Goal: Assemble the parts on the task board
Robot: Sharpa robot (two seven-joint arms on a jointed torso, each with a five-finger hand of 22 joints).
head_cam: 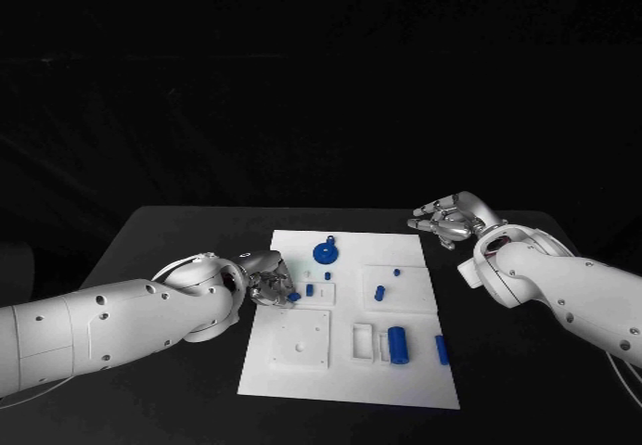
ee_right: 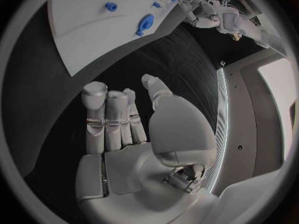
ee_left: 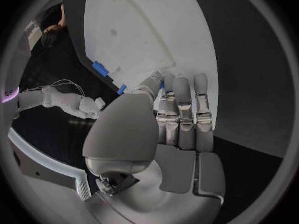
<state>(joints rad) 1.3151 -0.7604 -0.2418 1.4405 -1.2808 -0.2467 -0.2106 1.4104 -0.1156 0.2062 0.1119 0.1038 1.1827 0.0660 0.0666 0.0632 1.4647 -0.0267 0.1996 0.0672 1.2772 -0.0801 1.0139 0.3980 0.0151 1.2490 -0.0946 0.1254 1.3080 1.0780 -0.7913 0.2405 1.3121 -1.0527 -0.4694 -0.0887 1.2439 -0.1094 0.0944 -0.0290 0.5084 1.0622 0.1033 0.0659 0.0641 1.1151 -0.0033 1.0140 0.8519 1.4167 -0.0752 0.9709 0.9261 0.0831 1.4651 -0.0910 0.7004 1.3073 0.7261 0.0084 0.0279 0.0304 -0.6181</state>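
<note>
Black table (head_cam: pixel 160 241) bears white task board (head_cam: pixel 402 389); dark surroundings.

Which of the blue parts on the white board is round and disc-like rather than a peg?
The blue round disc part, near the far edge of the white task board. The other blue pieces, like the blue cylinder toward the near edge, are elongated pegs or small blocks.

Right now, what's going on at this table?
A two-armed robot is assembling small blue parts on a white task board. The left robot hand is at the board's left edge, its fingers at a small blue part; whether it grips it is unclear. The right robot hand hovers off the board's far right corner, holding nothing. A round blue part and several blue pegs sit on the board.
</note>
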